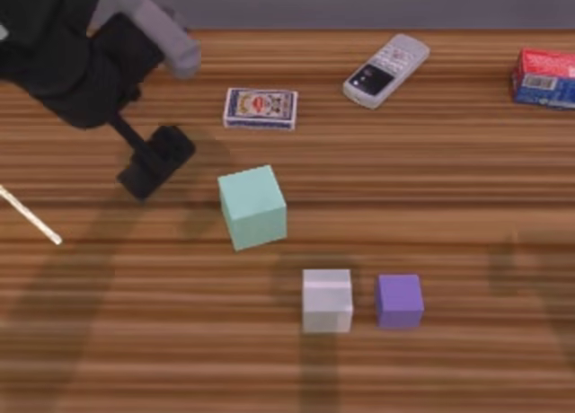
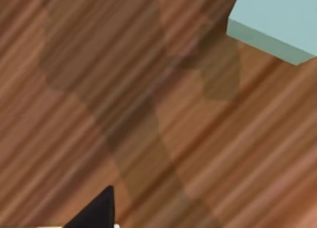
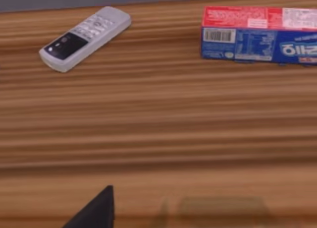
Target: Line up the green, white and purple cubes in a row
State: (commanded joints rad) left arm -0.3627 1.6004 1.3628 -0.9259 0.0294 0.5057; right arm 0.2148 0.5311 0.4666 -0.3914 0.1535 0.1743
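Cubes first: your green cube (image 1: 252, 206) sits on the table (image 1: 431, 162) just right of the left gripper (image 1: 154, 165), apart from it. White cube (image 1: 327, 300) and purple cube (image 1: 399, 301) lie side by side, nearer than it. You cannot tell whether those fingers are parted. Your right gripper is out of the top view.

Large mint-green cube (image 1: 252, 206) mid-table, turned askew, off-white cube (image 1: 327, 300) and small purple cube (image 1: 399, 301) side by side nearer, apart
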